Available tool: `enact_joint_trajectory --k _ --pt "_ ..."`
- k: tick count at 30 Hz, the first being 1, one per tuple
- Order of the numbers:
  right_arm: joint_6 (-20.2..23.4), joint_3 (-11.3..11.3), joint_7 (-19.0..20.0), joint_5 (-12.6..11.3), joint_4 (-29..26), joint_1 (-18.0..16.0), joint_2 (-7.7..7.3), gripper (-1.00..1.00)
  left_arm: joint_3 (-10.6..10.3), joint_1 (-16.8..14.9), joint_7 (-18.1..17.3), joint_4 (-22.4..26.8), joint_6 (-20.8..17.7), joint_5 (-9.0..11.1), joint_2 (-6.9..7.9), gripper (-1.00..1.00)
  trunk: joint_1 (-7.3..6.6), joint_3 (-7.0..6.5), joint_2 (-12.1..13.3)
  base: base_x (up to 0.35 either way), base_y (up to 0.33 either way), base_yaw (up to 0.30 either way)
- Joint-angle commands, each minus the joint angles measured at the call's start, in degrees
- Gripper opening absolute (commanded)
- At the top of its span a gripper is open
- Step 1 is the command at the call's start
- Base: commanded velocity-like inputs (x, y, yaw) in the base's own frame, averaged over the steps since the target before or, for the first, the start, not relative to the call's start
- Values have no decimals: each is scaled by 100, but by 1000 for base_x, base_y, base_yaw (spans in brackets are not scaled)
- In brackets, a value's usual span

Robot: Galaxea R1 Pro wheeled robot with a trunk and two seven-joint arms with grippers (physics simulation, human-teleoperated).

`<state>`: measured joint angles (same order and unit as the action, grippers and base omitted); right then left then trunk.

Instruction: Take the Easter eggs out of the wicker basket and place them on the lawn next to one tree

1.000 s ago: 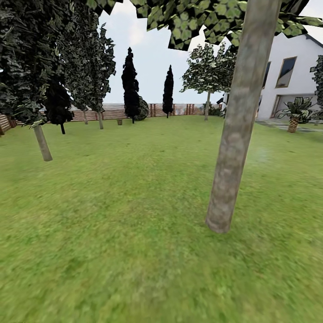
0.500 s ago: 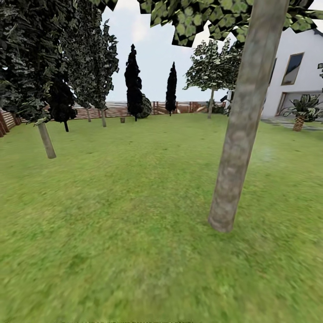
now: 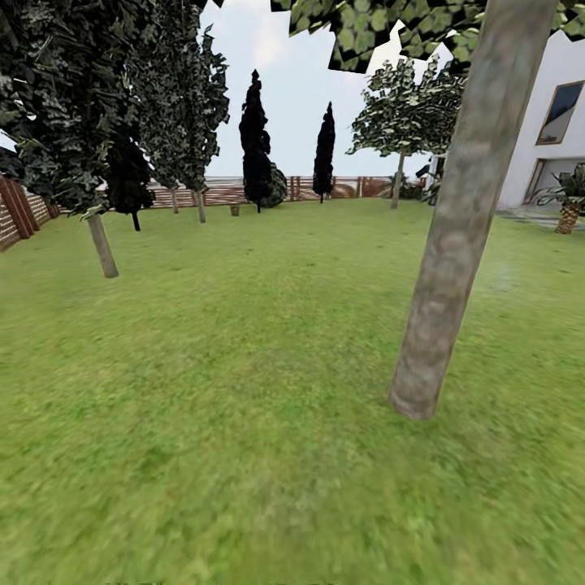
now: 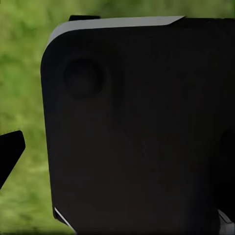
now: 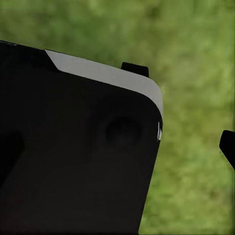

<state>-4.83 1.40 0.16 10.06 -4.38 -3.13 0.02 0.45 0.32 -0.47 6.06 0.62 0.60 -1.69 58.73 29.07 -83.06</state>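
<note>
Presently, a pale tree [image 3: 455, 244] trunk stands near on the lawn [image 3: 227, 390]; brown fence [image 3: 219, 193] far behind. Neither gripper's opening can be determined; black housings block both wrist views.

Head view: forward across lawn [image 3: 244, 366], tree [image 3: 455, 244] close. Wrist views: downward, near dark housing [image 4: 137, 127]; shared grass.

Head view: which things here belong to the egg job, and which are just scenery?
Job: lawn; pale-trunked tree, close by; small brown object near the fence, perhaps the basket, too small to tell.
Scenery: black cone trees; slat fence; white house; potted palm.
</note>
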Motion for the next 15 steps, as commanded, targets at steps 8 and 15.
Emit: enact_joint_trajectory --k 8,15 --pt "-21 10 1 47 7 -3 28 100 3 3 -6 9 2 5 1 100 0 78 -2 0 0 133" --pt "-19 10 1 48 0 -3 11 100 0 3 -6 1 4 2 0 100 0 143 -2 0 0 136"
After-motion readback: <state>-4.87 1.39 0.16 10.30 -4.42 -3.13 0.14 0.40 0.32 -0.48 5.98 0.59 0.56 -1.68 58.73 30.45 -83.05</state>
